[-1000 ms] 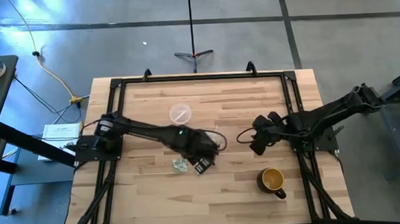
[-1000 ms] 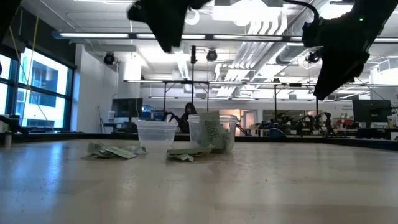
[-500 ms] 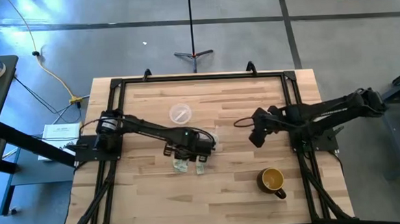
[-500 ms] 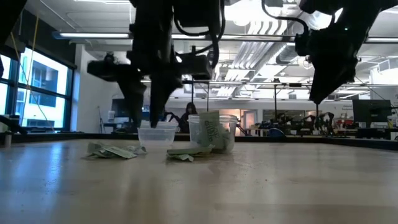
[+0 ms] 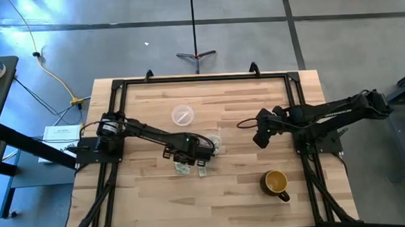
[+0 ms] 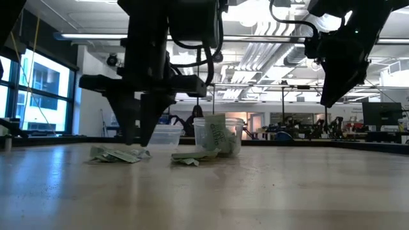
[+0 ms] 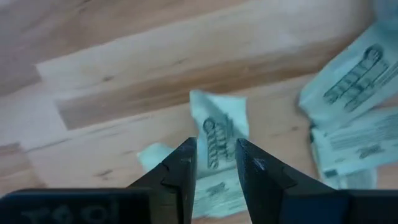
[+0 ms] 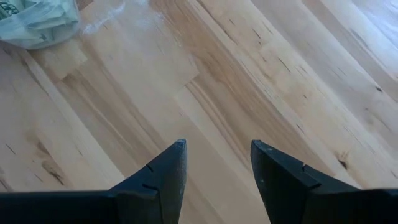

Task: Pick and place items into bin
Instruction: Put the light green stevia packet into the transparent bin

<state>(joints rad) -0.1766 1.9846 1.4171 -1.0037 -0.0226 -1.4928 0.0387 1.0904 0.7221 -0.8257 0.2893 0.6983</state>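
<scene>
Several pale green and white wrappers [image 5: 184, 167] lie loose on the table, near the cup's left side; in the low view they are flat heaps [image 6: 117, 154]. The see-through cup [image 5: 215, 142] stands upright with wrappers inside [image 6: 219, 135]. My left gripper [image 7: 216, 163] hangs low over the loose wrappers [image 6: 137, 135], narrowly open, its fingers straddling one printed wrapper [image 7: 217, 134]. My right gripper [image 8: 214, 155] is open and raised above bare wood [image 5: 261, 136], right of the cup [image 8: 34, 22]. My left gripper comes from above, pointing down, with one finger [image 7: 183, 165] on each side of a small printed wrapper [image 7: 219, 146] that lies flat on the table. I cannot tell whether the fingertips touch it.
A clear round tub [image 5: 182, 115] lies toward the far edge, behind the cup. A mustard-yellow mug [image 5: 276, 182] stands near the right front. A black frame [image 5: 200, 77] runs around the table. Bare wood lies between the cup and my right gripper.
My left gripper has swung from the cup's near left side toward the table's left and dropped low over the loose wrappers, turning to point straight down. My right arm has stretched out a little, with its gripper shifting slightly toward the far edge.
</scene>
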